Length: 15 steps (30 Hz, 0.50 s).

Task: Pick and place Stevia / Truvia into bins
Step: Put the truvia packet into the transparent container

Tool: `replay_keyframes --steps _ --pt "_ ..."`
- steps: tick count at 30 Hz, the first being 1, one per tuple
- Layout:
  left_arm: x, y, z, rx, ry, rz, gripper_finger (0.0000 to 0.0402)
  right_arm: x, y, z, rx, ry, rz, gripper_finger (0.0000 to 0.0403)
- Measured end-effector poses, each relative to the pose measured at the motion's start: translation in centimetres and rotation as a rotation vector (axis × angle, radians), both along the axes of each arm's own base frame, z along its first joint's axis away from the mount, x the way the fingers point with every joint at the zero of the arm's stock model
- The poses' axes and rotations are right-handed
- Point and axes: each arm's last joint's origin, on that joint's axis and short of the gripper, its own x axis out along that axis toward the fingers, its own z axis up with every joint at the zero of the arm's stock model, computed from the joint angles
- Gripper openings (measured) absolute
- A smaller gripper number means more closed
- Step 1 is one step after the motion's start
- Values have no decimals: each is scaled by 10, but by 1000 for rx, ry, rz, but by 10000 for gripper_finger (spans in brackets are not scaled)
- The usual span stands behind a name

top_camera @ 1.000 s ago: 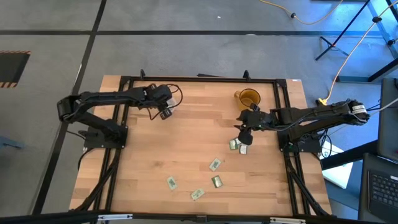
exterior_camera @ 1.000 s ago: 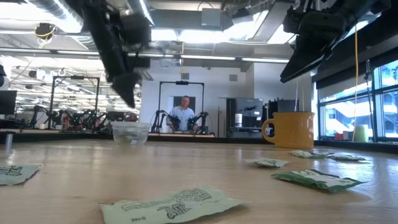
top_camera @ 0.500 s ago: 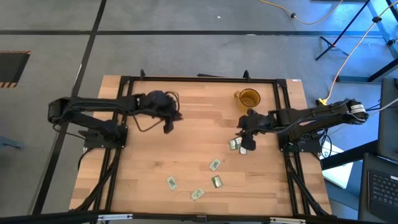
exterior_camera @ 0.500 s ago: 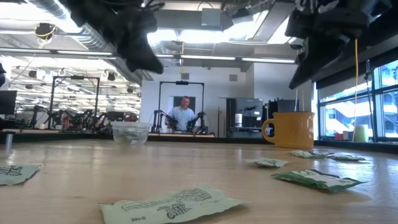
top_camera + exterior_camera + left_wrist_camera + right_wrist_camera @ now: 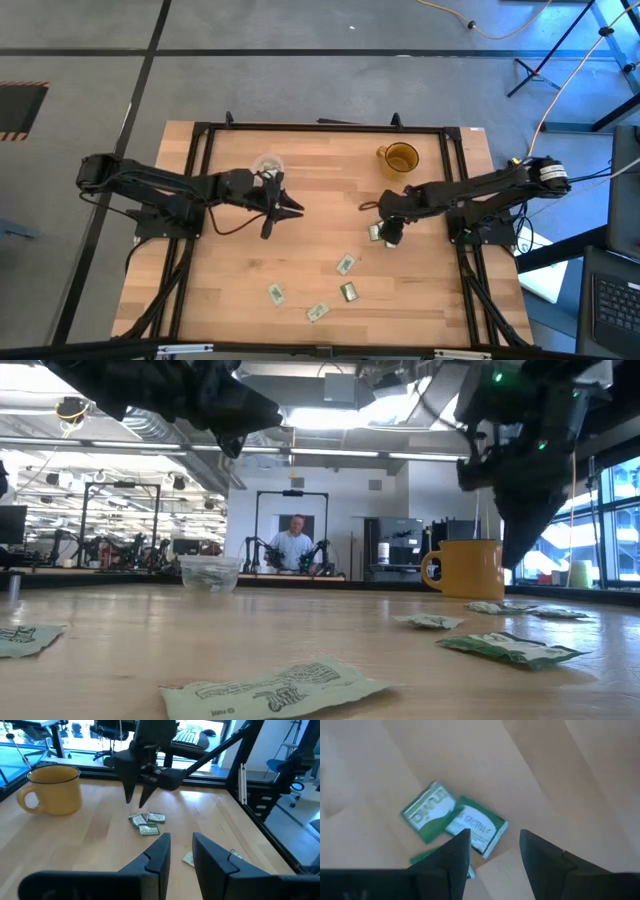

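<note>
From above, the right gripper (image 5: 392,238) has dropped over the sachet cluster (image 5: 378,233) below the amber mug (image 5: 399,159), while its wrist view shows spread, empty fingers (image 5: 456,851) poised to grab; the left gripper (image 5: 268,222), empty, has left the clear cup (image 5: 266,165)

Looks straight down from high above, taking in the whole wooden table (image 5: 300,250) and both arms. Sits at table-top height, facing level across the boards toward the room behind, nearest sachet (image 5: 275,688) very close to the lens. Rides the left wrist, facing forward past the left gripper (image 5: 181,852) toward the right gripper (image 5: 136,795) hanging beyond it. Rides the right wrist, pointing steeply down, close over overlapping sachets (image 5: 452,820) just ahead of its fingertips. Shares the amber mug (image 5: 400,158) across overhead, low and left wrist views.
</note>
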Motion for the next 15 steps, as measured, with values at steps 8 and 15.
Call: replay_keyframes --steps 8,15 --pt "0 -1 -1 0 13 -6 73 8 0 -26 65 115 -101 172" --pt "0 -1 -1 1 15 -5 73 12 1 -41 96 178 -145 171"
